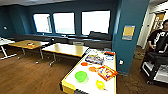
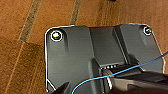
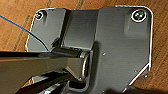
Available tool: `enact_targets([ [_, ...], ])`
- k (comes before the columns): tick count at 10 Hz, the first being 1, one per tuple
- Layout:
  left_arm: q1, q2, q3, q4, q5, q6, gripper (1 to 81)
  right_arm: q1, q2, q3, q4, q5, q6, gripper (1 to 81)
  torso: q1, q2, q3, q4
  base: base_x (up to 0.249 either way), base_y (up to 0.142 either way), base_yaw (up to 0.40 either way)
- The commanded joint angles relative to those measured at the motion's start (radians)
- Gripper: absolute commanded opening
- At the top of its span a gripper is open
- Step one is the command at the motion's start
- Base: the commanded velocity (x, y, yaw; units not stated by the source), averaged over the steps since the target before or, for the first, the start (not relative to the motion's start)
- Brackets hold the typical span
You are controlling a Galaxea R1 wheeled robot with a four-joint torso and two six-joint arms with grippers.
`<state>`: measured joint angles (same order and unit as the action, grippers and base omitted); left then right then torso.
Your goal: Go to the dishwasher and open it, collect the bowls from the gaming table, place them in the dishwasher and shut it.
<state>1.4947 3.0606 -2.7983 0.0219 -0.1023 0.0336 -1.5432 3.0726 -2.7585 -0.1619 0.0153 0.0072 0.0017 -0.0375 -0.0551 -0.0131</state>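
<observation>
The gaming table (image 1: 75,82), long with a white top and yellow edge, stands just ahead and slightly right in the head view. On its near half sits the bright green bowl (image 1: 81,75). Two orange bowls (image 1: 84,64) (image 1: 92,69) lie a little farther along the top. The dishwasher is out of view. Both wrist views look down past the robot's dark plate onto the brown wood floor (image 2: 22,62) (image 3: 15,22).
On the same table lie a yellow object (image 1: 100,84), an orange snack bag (image 1: 106,72) and a box (image 1: 94,59). Wooden-topped tables (image 1: 66,49) stand behind to the left. A teal pillar (image 1: 130,37) rises on the right, with a person (image 1: 160,37) and a cart (image 1: 156,67) beyond it.
</observation>
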Motion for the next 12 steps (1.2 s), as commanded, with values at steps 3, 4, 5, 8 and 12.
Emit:
enact_targets([
  [3,-0.047,-0.002,-0.003,-0.002,0.049,0.006,81.1,0.048,0.001,0.004,-0.004,-0.054,-0.003,81.1,0.000,0.000,0.000,0.000,0.085,0.117,0.000],
  [4,-0.047,-0.002,-0.003,-0.002,0.049,0.006,81.1,0.048,0.001,0.002,-0.004,-0.054,-0.003,81.1,0.000,0.000,0.000,0.000,0.085,0.118,0.000],
  [5,-0.047,-0.003,-0.003,-0.004,0.049,0.006,81.1,0.050,0.001,0.002,-0.004,-0.051,-0.003,81.1,0.000,0.000,0.000,0.000,0.085,0.118,0.000],
  [8,-0.047,-0.003,-0.003,-0.004,0.047,0.006,81.1,0.048,0.001,0.002,-0.004,-0.051,-0.003,81.1,0.000,0.000,0.000,0.000,0.085,0.118,0.000],
  [12,-0.047,-0.003,-0.003,-0.004,0.047,0.006,81.1,0.048,0.001,0.002,-0.004,-0.051,-0.003,81.1,0.000,0.000,0.000,0.000,0.085,0.119,0.000],
])
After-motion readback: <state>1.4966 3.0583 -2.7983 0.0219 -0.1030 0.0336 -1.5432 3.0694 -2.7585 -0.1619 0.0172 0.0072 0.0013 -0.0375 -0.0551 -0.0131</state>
